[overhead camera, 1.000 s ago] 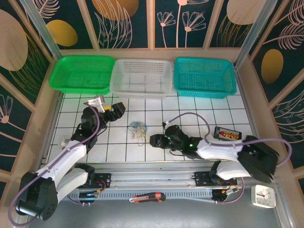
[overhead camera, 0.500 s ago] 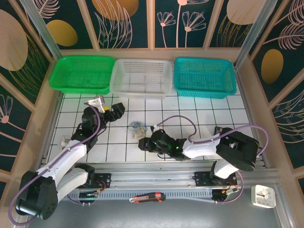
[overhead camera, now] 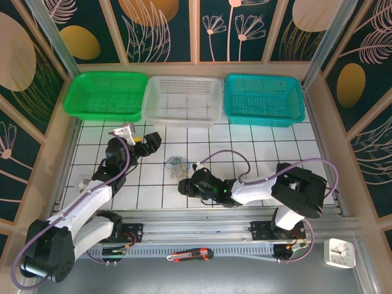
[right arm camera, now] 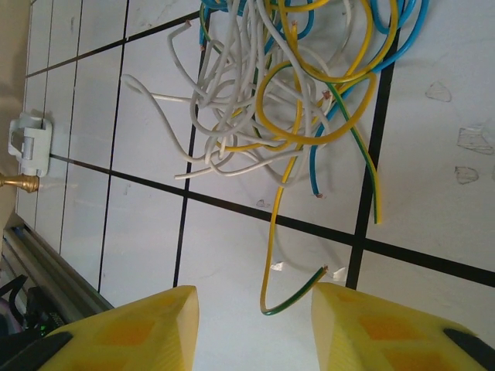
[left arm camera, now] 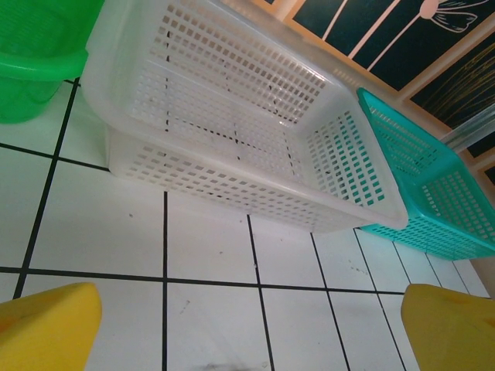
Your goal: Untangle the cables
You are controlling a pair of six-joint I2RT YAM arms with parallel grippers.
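Now my right claw (right arm camera: 254, 300) hangs open at the frame's bottom, a loose yellow-green end (right arm camera: 298, 292) between its jaws, the cables (right arm camera: 271, 100) heaped upper centre. Singling out one strand, I judge; next, pinch that end.

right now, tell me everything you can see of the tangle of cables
The cables are a loose knot of thin flexible cords: white, yellow, blue and yellow-green striped, some ends showing bare copper. They lie flat on the white tiled table, across black grid lines. One striped end trails out toward the parted jaws of the right gripper; nothing grips the cords.
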